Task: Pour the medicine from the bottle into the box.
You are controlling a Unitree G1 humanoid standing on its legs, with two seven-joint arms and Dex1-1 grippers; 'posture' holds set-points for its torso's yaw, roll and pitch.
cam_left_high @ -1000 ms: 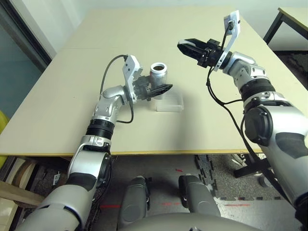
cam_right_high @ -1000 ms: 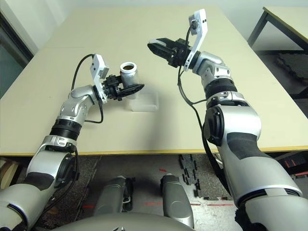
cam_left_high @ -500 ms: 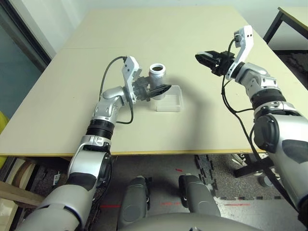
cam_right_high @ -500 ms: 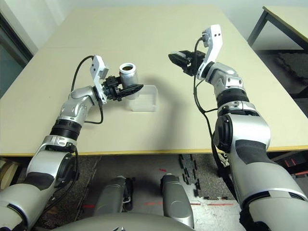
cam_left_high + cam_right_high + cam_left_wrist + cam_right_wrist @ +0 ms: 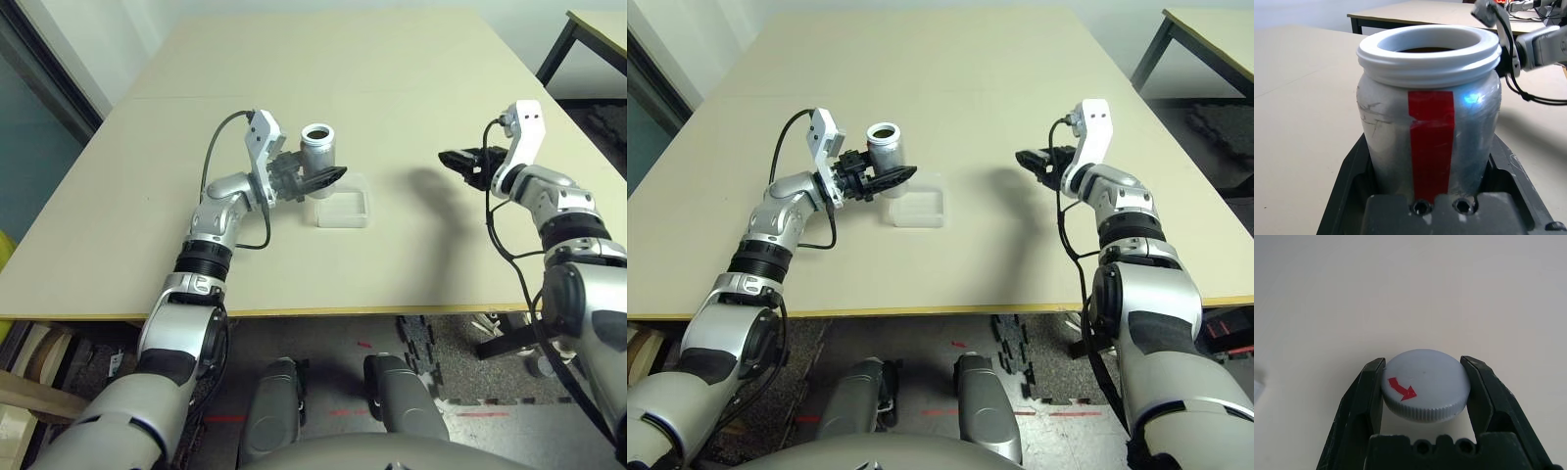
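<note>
The silver-grey bottle with a red stripe is upright and uncapped, and my left gripper is shut on its body. It is just behind the left end of the clear shallow box, which lies on the table. The bottle's mouth looks dark inside; the medicine itself is hidden. Well to the right, my right gripper hovers low over the table, shut on the flat grey round cap with a red arrow on it.
The beige table stretches wide behind and to both sides of the box. Its front edge runs close below my arms. A second table stands beyond the far right corner.
My right arm has swung right and down with the cap, away from the bottle. The left gripper and bottle have barely moved.
</note>
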